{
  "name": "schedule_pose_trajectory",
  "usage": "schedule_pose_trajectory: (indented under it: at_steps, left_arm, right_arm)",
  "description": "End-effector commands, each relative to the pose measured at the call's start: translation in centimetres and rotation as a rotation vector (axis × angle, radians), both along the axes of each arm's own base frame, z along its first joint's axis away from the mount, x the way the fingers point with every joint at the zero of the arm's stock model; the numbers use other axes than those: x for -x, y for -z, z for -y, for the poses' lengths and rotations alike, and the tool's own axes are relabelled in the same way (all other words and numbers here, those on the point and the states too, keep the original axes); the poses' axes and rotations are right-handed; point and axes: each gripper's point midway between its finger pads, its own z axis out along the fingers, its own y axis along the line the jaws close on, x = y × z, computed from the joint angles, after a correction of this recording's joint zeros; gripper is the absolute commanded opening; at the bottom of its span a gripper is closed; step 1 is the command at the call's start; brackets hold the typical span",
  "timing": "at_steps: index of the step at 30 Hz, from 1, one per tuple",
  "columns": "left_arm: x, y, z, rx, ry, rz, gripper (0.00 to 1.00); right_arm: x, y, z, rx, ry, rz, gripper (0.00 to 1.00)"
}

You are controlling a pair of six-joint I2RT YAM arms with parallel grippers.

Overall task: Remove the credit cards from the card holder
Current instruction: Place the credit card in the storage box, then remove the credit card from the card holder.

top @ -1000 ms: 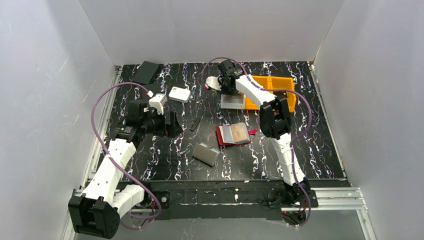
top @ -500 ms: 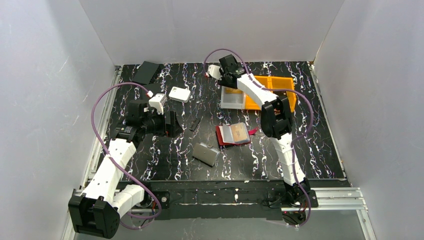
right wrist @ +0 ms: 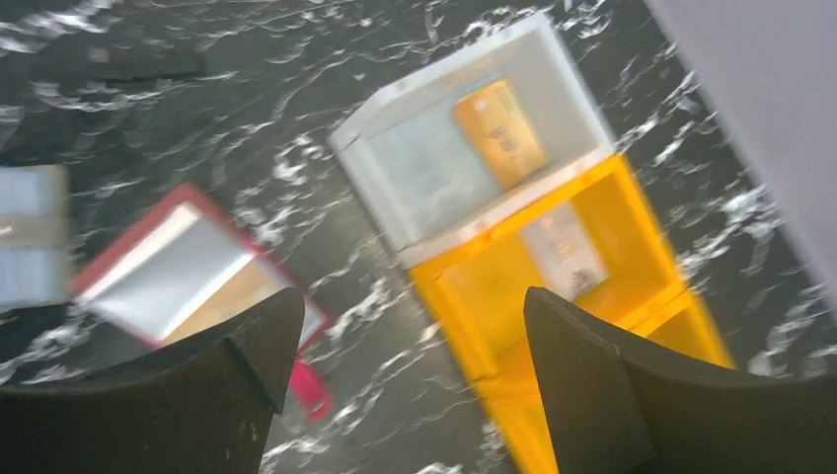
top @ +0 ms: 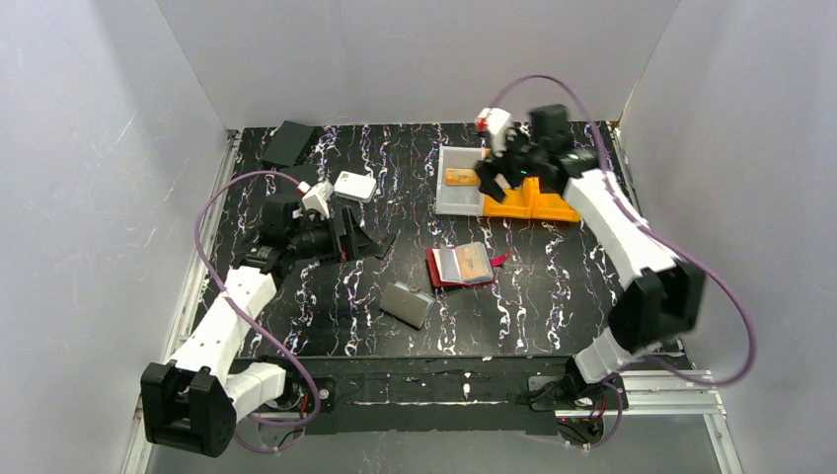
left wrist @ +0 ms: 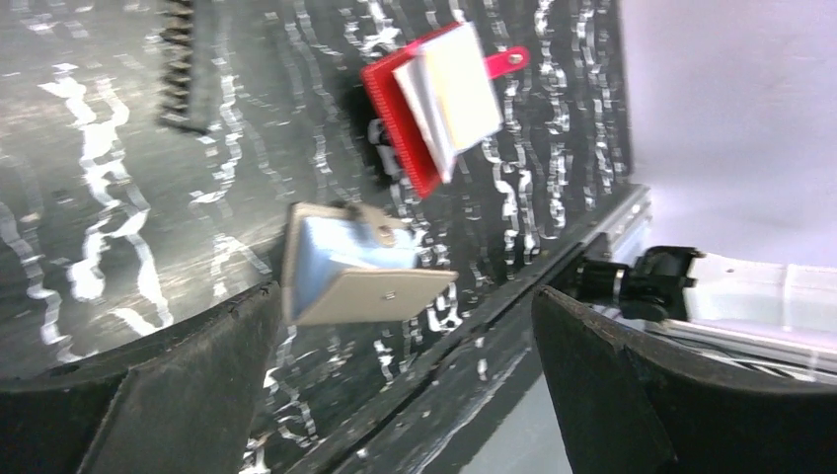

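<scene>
The dark red card holder (top: 462,266) lies open in the middle of the table, its clear sleeves up; it also shows in the left wrist view (left wrist: 434,99) and in the right wrist view (right wrist: 188,276). An orange credit card (top: 457,177) (right wrist: 501,133) lies flat in the white tray (top: 441,193). A pale card (right wrist: 563,247) rests in the yellow bin (top: 538,204). My right gripper (top: 491,176) (right wrist: 415,301) hovers open and empty over the tray and bin. My left gripper (top: 363,240) (left wrist: 405,296) is open, empty, left of the holder.
A flat grey case (top: 406,304) (left wrist: 365,276) lies in front of the holder. A white rounded box (top: 354,185), a black toothed strip (top: 386,244) and a dark flat case (top: 289,142) sit on the left half. White walls close in the table.
The right gripper opened and swung up and to the right, off the white tray, where the orange card now lies uncovered. The left gripper shifted slightly right.
</scene>
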Motion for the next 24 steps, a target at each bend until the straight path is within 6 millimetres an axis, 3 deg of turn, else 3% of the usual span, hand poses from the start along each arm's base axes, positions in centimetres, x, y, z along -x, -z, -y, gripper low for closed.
schedule_pose_trajectory:
  at_steps: [1,4,7,12,16,19,24]
  left_arm:
    - [1.5,-3.6,4.7,0.136,0.089,0.032,0.98]
    - [2.6,-3.9,8.2,0.137,0.144,0.027,0.96]
    - [2.9,-3.4,11.4,0.126,0.166,0.014,0.92]
    - [2.3,-1.3,15.6,0.052,0.149,-0.039,0.88]
    - [0.8,1.3,17.6,-0.043,0.1,-0.065,0.8]
    - [-0.1,3.0,18.5,-0.128,0.088,-0.092,0.74]
    - [-0.5,5.5,19.7,-0.293,0.101,-0.167,0.64]
  right_arm:
    - [7.5,2.4,1.4,-0.38,-0.048,-0.36,0.91]
    - [9.4,4.6,3.1,-0.487,0.009,-0.451,0.88]
    - [9.5,5.9,4.2,-0.599,0.084,-0.468,0.86]
    - [9.4,7.7,5.2,-0.675,0.201,-0.517,0.68]
    - [9.4,9.2,5.3,-0.69,0.239,-0.526,0.48]
    - [9.0,10.8,6.0,-0.643,0.284,-0.528,0.24]
    - [9.7,11.9,4.4,-0.596,0.251,-0.569,0.08]
